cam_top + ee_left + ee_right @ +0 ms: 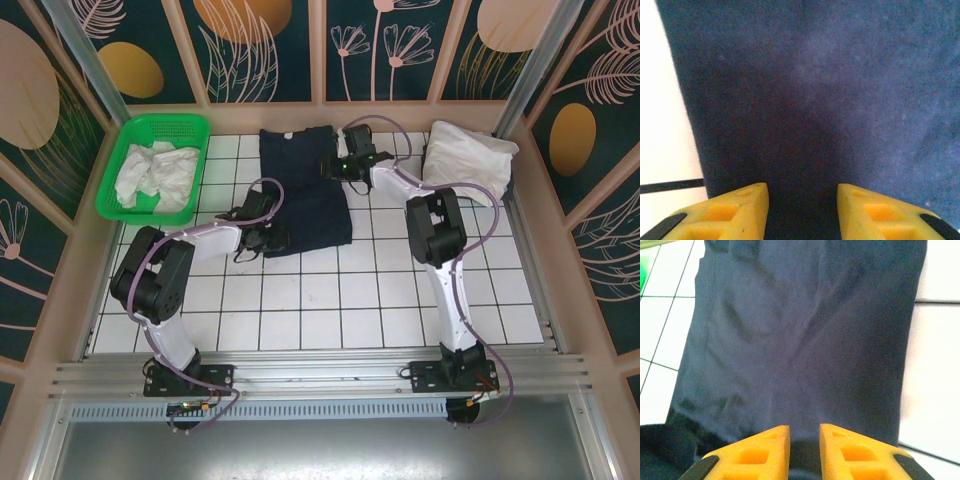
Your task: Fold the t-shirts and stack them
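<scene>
The dark navy t-shirt lies partly folded on the white tiles at the middle back. My left gripper sits at its near-left edge; in the left wrist view the navy t-shirt spreads under the left gripper, whose yellow fingers stand wide apart. My right gripper is at the shirt's right edge, toward the back. The right wrist view has the right gripper low over the navy t-shirt, fingers a narrow gap apart. White shirts lie crumpled in a green basket. A white folded pile rests at the back right.
Patterned walls with wooden frames enclose the table on three sides. The green basket stands in the back-left corner. Bare white tiles stretch between the navy shirt and the arm bases. A metal rail runs along the near edge.
</scene>
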Tool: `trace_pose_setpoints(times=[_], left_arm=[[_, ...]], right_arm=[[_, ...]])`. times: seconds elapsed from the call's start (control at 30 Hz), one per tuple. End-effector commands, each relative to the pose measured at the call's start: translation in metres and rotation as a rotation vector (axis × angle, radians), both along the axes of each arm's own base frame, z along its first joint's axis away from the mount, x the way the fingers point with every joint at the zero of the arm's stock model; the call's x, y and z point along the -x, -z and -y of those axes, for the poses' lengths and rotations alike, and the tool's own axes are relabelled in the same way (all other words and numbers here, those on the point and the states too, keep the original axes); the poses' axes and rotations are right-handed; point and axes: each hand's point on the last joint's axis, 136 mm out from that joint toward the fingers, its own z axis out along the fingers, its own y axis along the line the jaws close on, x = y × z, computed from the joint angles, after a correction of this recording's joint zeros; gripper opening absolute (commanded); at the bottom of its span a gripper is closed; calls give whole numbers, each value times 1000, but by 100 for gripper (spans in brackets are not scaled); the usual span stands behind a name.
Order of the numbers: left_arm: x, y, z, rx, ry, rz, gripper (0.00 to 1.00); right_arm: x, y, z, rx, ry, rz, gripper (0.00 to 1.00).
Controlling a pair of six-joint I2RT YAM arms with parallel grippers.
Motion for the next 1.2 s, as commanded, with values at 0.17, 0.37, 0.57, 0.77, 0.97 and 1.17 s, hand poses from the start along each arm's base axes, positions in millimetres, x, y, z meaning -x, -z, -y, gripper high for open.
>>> trace_pose_setpoints(times=[0.17,0.37,0.57,0.77,0.97,1.17], left_arm=[[-17,-24,-12,-60,-39,66,44],[-75,-25,-6,-159,-94,75,51],[-146,-13,7,-146,-104,111,48],[-182,10,7,-130,-99,101,46],[-192,-4,7,-133,-88,130,47],[-174,-59,7,-78,-75,202,54]], right_arm=[[10,-40,14,85,9,81,24],[72,-19,-7,-83,-53,42,21],[111,13,-2,-113,-23,-46,18],[173,46,13,-79,-30,-138,19],[212,43,38,-36,-12,-173,23],[230,28,58,6,6,-146,31]])
